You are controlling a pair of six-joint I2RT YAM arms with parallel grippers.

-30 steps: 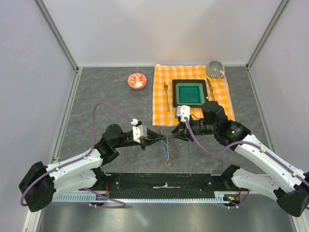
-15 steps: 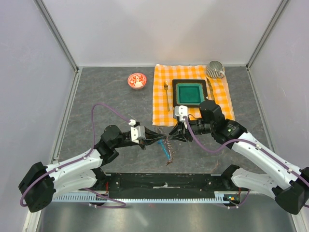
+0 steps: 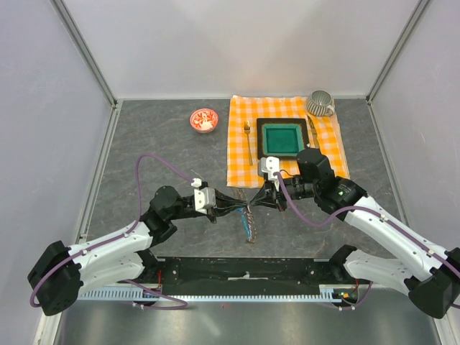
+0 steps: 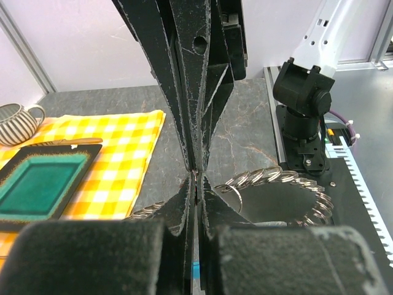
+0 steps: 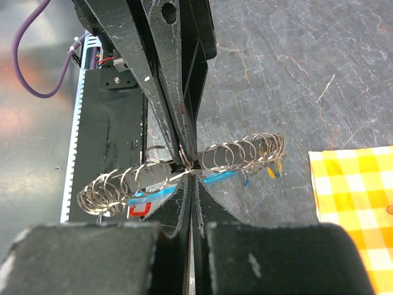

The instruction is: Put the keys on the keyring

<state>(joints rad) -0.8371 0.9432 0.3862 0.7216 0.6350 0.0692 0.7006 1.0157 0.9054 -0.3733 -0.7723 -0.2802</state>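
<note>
Now the left tool point(image 4: 195, 178) and right tool point(image 5: 188, 165) meet tip to tip, both pressed together on the keyring point(image 5: 236, 155); its coiled length lies crosswise beneath them, the keys point(image 5: 271, 172) dangling below.

Between left hand point(image 3: 240, 208) and right hand point(image 3: 261, 202), the keyring point(image 3: 249, 222); cloth point(image 3: 240, 154) behind.

Shot from a fixed camera above and behind the robot, the top view looks down across the whole tabletop point(image 3: 165, 158) toward the far wall point(image 3: 237, 43). Each wrist camera rides close behind its own tool, the left end effector point(image 4: 195, 189) pointing rightward and the right end effector point(image 5: 189, 178) leftward. Both close-ups share the keyring point(image 4: 276, 178) at mid-table.
</note>
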